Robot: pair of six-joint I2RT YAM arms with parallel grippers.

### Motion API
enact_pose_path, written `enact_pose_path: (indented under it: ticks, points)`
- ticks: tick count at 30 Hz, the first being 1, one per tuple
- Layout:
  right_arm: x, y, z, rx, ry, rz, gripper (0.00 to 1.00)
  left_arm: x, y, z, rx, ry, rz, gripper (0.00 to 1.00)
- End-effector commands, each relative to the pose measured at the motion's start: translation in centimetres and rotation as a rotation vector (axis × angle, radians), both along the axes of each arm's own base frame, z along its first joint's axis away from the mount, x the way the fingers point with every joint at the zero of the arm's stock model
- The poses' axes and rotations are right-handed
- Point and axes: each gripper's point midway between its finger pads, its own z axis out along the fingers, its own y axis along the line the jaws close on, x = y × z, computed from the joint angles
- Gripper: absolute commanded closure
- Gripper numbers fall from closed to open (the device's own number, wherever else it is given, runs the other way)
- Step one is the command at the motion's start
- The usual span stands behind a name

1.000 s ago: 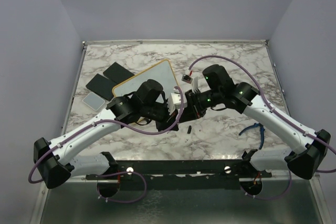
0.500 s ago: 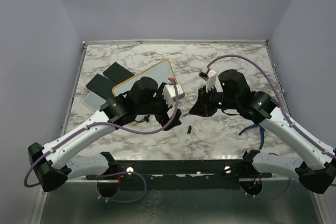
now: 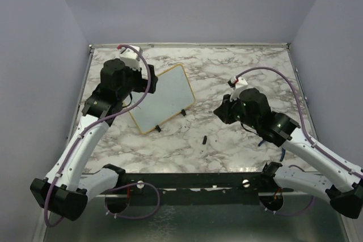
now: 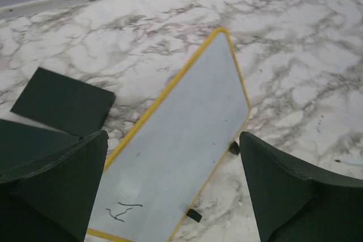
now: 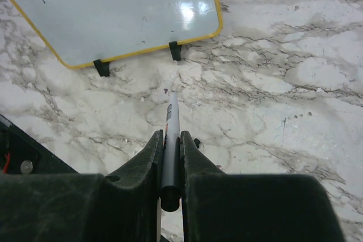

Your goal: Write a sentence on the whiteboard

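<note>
Slim grey marker [image 5: 172, 114] pinched in our right claw [image 5: 171, 140], left claw [image 4: 173, 165] wide and empty, we must next reach the yellow-framed whiteboard [image 3: 161, 97] at ten o'clock.

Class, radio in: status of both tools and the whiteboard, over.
Left tool open, empty. Right tool shut on marker, tip short of whiteboard. One scribble on it, otherwise blank. Nothing between them, over.
</note>
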Motion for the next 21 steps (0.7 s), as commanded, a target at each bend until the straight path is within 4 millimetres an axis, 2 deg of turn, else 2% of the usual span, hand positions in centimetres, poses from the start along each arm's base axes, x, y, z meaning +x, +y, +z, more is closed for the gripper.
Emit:
enact_pose_path:
  ticks: [1,3,6,12,17,21]
  points:
    - [1.4,0.9,2.3,0.102,-0.129,-0.071,1.00,2.3,6.3,1.3,-0.112,-0.038,0.263,0.01]
    - [1.4,1.5,2.3,0.114,-0.144,-0.070,1.00,3.0,9.0,0.8,-0.130,-0.028,0.367,0.01]
    - [1.4,2.3,3.5,0.156,-0.185,-0.070,1.00,3.0,12.9,-0.2,-0.152,-0.033,0.517,0.01]
    - [1.8,4.3,6.3,0.220,-0.283,-0.067,1.00,0.5,17.9,-3.2,-0.177,-0.024,0.699,0.01]
    - [1.5,7.3,7.3,0.242,-0.334,-0.034,1.00,-2.1,19.1,-3.9,-0.178,-0.059,0.771,0.01]
    - [0.6,10.4,7.8,0.280,-0.370,0.011,1.00,-3.2,17.8,-4.3,-0.180,-0.078,0.684,0.01]
